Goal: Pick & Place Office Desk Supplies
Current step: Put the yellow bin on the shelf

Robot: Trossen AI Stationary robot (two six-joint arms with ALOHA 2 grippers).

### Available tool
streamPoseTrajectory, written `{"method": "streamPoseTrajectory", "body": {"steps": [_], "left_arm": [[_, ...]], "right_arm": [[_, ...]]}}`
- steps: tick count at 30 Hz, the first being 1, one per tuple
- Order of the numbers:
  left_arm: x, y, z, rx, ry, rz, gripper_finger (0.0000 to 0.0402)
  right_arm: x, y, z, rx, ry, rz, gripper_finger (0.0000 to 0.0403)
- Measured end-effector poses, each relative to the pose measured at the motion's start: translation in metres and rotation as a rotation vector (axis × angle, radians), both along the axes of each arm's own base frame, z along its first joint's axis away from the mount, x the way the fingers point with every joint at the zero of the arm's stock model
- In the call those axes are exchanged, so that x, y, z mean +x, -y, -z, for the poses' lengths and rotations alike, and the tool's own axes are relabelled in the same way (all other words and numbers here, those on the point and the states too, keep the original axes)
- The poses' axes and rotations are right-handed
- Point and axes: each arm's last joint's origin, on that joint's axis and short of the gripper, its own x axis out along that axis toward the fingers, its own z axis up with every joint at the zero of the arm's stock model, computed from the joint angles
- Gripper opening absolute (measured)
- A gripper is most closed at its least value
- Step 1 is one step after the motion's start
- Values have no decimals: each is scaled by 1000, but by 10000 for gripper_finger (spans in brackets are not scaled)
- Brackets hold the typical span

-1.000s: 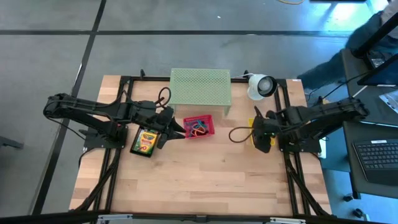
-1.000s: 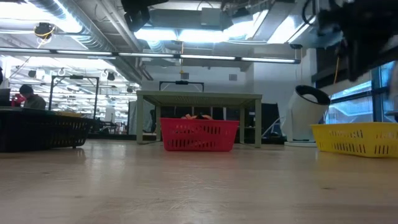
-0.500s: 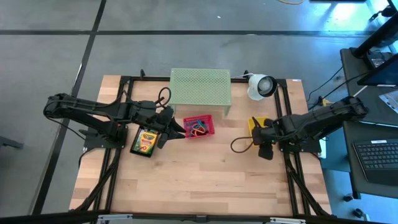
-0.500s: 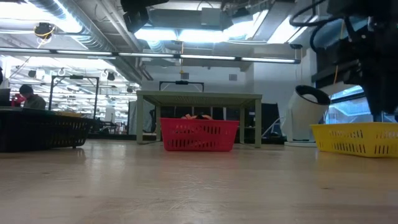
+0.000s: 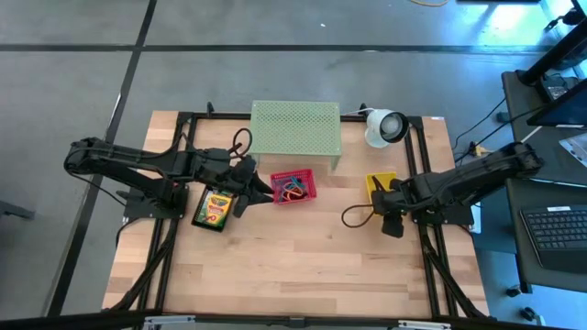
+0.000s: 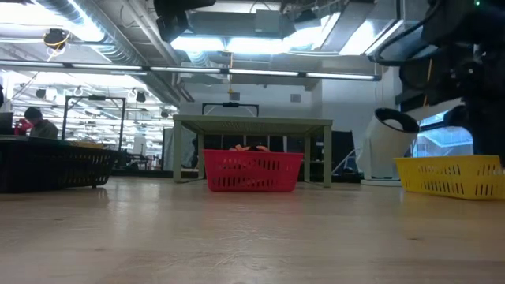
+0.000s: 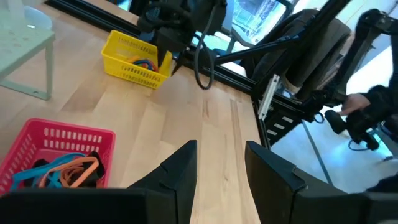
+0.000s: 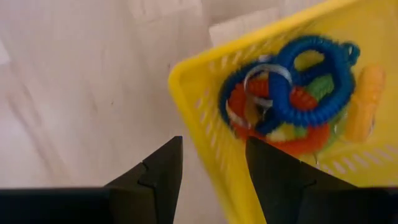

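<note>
The right pincer [image 5: 386, 216] is low over the yellow basket's rim, fingers spread and empty, its coiled bands [image 8: 292, 93] dropped inside, while the left pincer [image 5: 258, 189] waits spread beside the red basket [image 5: 293, 187].

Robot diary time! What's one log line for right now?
left pincer: open, empty, near red basket | right pincer: open, empty, over yellow basket rim | coil bands: in yellow basket
</note>
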Motion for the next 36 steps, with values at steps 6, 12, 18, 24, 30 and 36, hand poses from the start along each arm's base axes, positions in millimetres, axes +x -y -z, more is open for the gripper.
{"method": "streamPoseTrajectory", "body": {"steps": [6, 12, 18, 24, 30, 36], "left_arm": [[0, -1, 0, 6, 1, -21, 129], [0, -1, -1, -15, 5, -31, 129], [1, -1, -2, -26, 18, -34, 129], [1, -1, -2, -27, 17, -34, 129], [1, -1, -2, -27, 17, -34, 129], [1, -1, -2, -20, 18, -31, 129]], "right_arm": [[0, 0, 17, -10, 12, 34, 176], [0, -1, 33, 17, -66, 181, 176], [6, -3, 40, 14, -81, 217, 134], [15, -5, 30, -7, -37, 258, 19], [32, -8, 10, -14, 64, 260, 12], [42, -11, -21, -24, 74, 241, 11]]}}
